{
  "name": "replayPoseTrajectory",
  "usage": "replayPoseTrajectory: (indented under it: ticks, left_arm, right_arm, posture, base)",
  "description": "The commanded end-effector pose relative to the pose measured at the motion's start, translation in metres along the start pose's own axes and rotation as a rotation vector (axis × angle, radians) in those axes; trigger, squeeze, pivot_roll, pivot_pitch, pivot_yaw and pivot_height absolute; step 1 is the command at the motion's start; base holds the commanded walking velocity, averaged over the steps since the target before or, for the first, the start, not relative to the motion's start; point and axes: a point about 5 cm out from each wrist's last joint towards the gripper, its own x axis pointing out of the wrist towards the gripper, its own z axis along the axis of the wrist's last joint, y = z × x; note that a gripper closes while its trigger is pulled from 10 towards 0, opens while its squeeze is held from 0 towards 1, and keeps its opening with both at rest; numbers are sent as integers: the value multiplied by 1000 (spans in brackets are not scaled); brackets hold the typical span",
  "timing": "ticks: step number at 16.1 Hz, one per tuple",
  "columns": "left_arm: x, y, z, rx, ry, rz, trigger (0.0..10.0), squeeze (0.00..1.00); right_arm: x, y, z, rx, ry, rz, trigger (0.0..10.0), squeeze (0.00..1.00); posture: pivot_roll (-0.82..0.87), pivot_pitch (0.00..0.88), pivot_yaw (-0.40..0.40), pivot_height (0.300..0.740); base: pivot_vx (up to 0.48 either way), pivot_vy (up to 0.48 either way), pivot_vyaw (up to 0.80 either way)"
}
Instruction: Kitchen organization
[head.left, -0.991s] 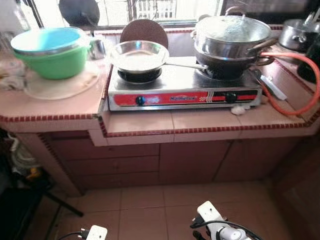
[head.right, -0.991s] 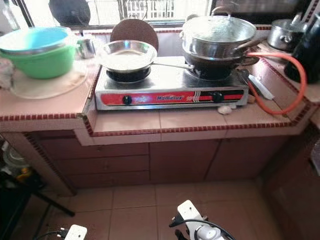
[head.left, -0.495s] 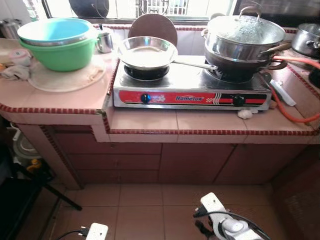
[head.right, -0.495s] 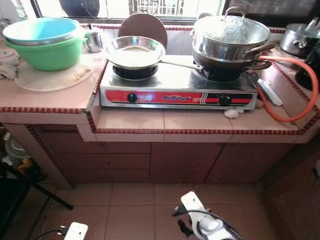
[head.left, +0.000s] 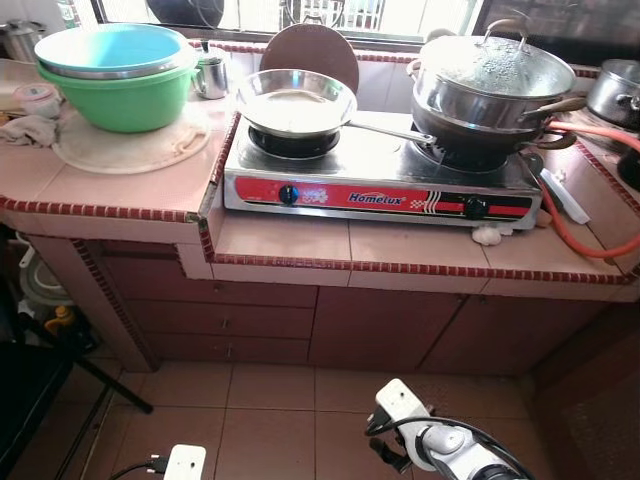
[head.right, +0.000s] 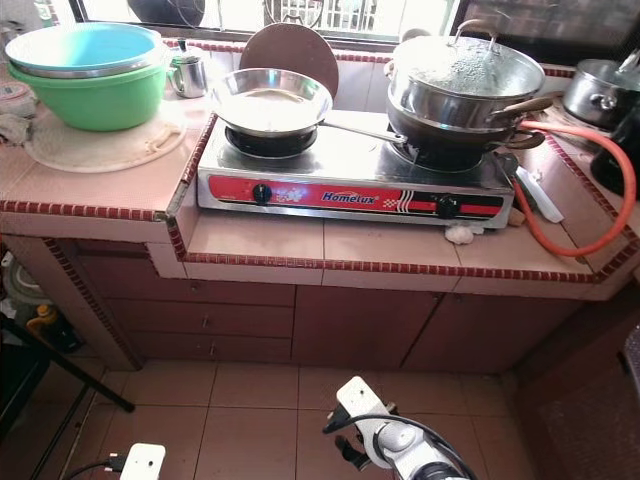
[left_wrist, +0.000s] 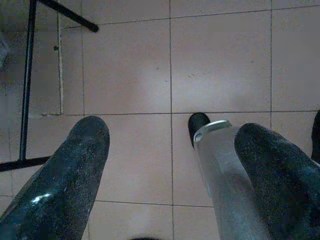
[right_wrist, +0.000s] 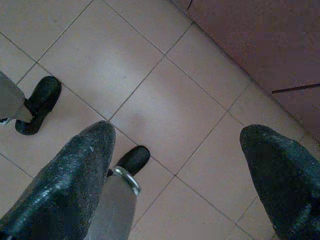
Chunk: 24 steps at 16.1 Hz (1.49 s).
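Facing a stove (head.left: 380, 180), both arms hang over floor tiles (left_wrist: 220, 60).

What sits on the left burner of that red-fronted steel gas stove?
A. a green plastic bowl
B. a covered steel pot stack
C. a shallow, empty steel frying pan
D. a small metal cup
C: the shallow steel frying pan rests on the left burner of the red-fronted gas stove, its long handle pointing toward the lidded steel pot stack on the right burner.

Green bowl (head.left: 125, 95), blue bowl (head.left: 108, 48) — red-striped stove (head.left: 380, 195), orange hose (head.left: 590, 215)
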Motion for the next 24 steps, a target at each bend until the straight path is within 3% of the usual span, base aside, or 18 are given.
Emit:
replayPoseTrajectory:
  ticks: [1, 3, 8, 10, 11, 12, 14, 17, 24]
  left_arm:
    - [-3, -8, -14, 31, 51, -37, 10000, 0]
    - [0, -2, -3, 84, 27, -37, 10000, 0]
    - [2, 1, 6, 123, 12, -54, 10000, 0]
    - [2, -2, 5, 123, 20, -68, 10000, 0]
    - [2, -2, 4, 92, 22, -58, 10000, 0]
    - [2, -1, 5, 24, 24, -38, 10000, 0]
    - [3, 3, 9, -108, 24, -14, 10000, 0]
    - [4, 0, 13, -212, 25, -24, 10000, 0]
    - [3, -1, 8, -94, 22, -64, 10000, 0]
  right_arm:
    - [1, 1, 3, 27, -10, -9, 10000, 0]
    - [3, 8, 3, 39, -16, -2, 10000, 0]
    - [1, 9, -11, 75, 15, -34, 10000, 0]
    - [0, 6, -15, 163, 11, -58, 10000, 0]
    - [-1, 2, -15, 267, 3, -78, 10000, 0]
    - [-2, -1, -16, 413, -9, -103, 10000, 0]
    - [-1, -3, -14, 592, -28, -108, 10000, 0]
    - [0, 1, -11, 622, -26, -90, 10000, 0]
    - [-2, -2, -18, 522, 8, -90, 10000, 0]
  posture:
    - [55, 3, -49, 740]
    - [47, 0, -28, 740]
    - [8, 0, 7, 740]
    - [-1, 0, 10, 740]
    - [-5, 0, 11, 740]
    - [-6, 0, 9, 740]
    - [-8, 2, 8, 740]
    - [-6, 4, 1, 740]
    - [-17, 5, 0, 740]
  base:
    - [0, 0, 0]
    - [0, 0, 0]
    - [0, 0, -158]
    - [0, 0, -344]
    - [0, 0, 0]
    - [0, 0, 0]
    - [0, 0, 0]
    - [0, 0, 0]
    - [0, 0, 0]
